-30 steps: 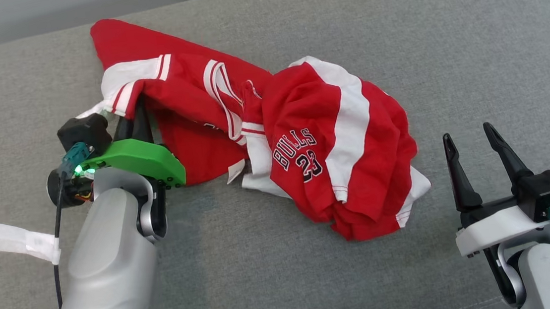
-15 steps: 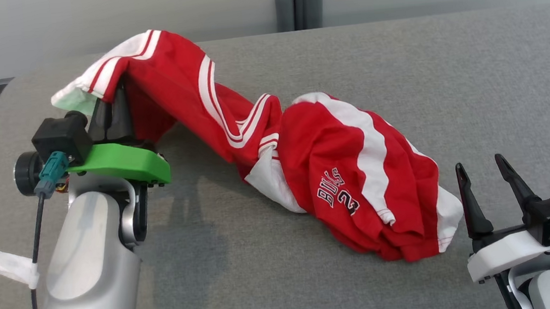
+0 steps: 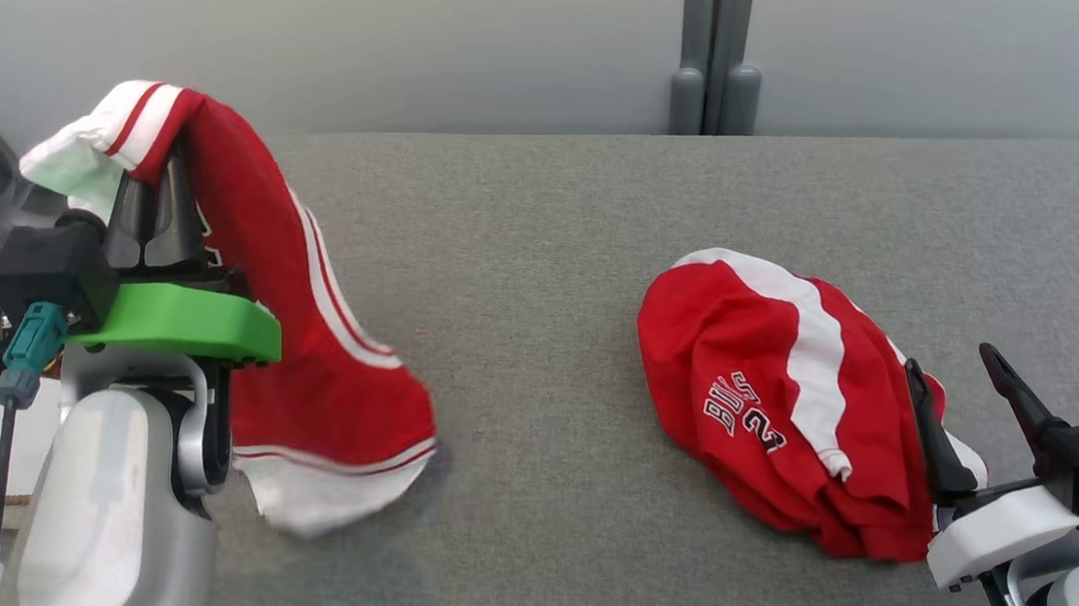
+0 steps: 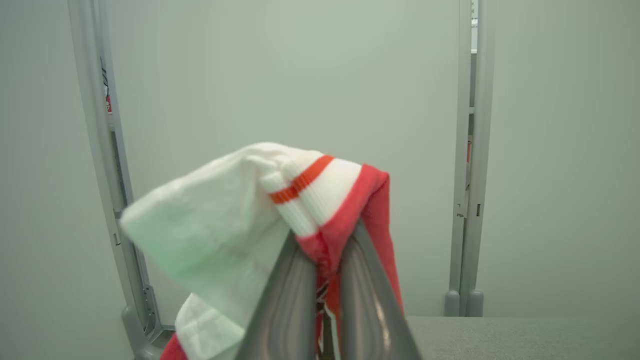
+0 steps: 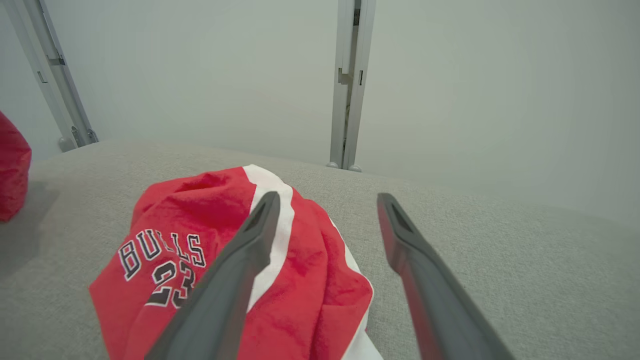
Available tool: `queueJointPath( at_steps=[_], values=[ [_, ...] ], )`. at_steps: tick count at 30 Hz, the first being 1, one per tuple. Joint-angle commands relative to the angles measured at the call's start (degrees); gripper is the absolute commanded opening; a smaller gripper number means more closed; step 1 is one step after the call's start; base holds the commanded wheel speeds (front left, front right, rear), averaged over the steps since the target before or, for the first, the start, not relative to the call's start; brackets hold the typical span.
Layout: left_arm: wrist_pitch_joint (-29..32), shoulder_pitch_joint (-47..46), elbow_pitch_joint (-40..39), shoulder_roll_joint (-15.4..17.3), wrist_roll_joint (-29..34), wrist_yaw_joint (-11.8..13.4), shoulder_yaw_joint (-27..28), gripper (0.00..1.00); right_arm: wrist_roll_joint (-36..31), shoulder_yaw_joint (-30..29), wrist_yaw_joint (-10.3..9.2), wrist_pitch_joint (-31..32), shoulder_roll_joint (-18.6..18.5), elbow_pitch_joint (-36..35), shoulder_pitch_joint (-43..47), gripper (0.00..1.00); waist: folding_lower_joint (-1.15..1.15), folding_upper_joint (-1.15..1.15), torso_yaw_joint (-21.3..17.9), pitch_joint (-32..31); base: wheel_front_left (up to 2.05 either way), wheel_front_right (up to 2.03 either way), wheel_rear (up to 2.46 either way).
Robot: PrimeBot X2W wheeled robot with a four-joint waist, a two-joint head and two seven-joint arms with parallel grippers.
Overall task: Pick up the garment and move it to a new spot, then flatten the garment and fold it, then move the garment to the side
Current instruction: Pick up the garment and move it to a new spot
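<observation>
Garment (image 3: 310, 362), red with white stripes, hangs in the head view from the left gripper (image 3: 158, 205), whose fingers are pressed together on its white ribbed edge. One second ago it lay stretched on the grey surface (image 3: 544, 244) and was tangled with the Bulls piece (image 3: 783, 409); now the two are well apart. The camera has also tilted up, so part of the shift is not real motion. The right gripper (image 3: 950, 365) stands with fingers apart, empty, just beside the Bulls piece.

In the left wrist view the left gripper (image 4: 325, 245) pinches the garment (image 4: 310, 185) in the air, in front of the wall.

In the right wrist view the right gripper (image 5: 329, 200) is spread above the Bulls piece (image 5: 165, 210), not closed on it.

I judge the pick-up is done and the carrying to a new spot comes next; flattening and folding are not yet begun.
</observation>
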Motion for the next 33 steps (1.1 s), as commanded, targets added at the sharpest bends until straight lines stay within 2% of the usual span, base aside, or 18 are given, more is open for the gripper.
queueJointPath(
  at_steps=[1, 7, 13, 18, 27, 33],
  values=[
    [0.25, 1.07, -0.64, 0.43, 0.03, 0.36, 0.05, 0.00, 0.38, -0.12, -0.07, -0.02, -0.23, 0.02, 0.73, 1.00, 0.00, 0.00, 2.10, -1.56, 0.00, 0.00, 0.00],
    [1.48, 2.66, -1.68, 1.01, -1.22, 0.76, 0.60, 0.00, 0.04, 0.35, -0.07, -0.02, -0.24, -0.16, 0.86, 1.00, 0.00, 0.00, 3.21, -1.55, 0.00, 0.00, 0.00],
    [2.87, -1.24, 0.13, 3.32, -2.04, -0.60, 1.67, 0.00, -0.99, 1.35, -0.07, -0.02, -0.24, -0.81, -0.37, 1.00, 0.00, 0.00, 2.64, 0.08, 0.00, 0.00, 0.00],
    [3.64, -8.70, 2.62, 7.03, -2.04, -1.38, 3.78, 0.00, -3.04, 2.94, -0.06, -0.02, -0.25, -1.39, -2.73, 1.00, 0.00, 0.00, -0.71, 4.21, 0.00, 0.00, 0.00],
    [3.08, -26.28, 12.30, 15.41, -0.43, -1.73, 7.59, 0.00, -6.93, 5.21, -0.07, -0.02, -0.24, -3.24, -8.63, 1.00, 0.00, 0.00, -8.81, 14.80, 0.00, 0.00, 0.00],
    [0.81, -32.74, 21.33, 17.06, -0.93, -0.65, 9.27, 0.00, -8.85, 5.01, -0.07, -0.02, -0.24, -4.91, -11.98, 1.00, 0.00, 0.00, -12.01, 21.79, 0.00, 0.00, 0.00]
  ],
)
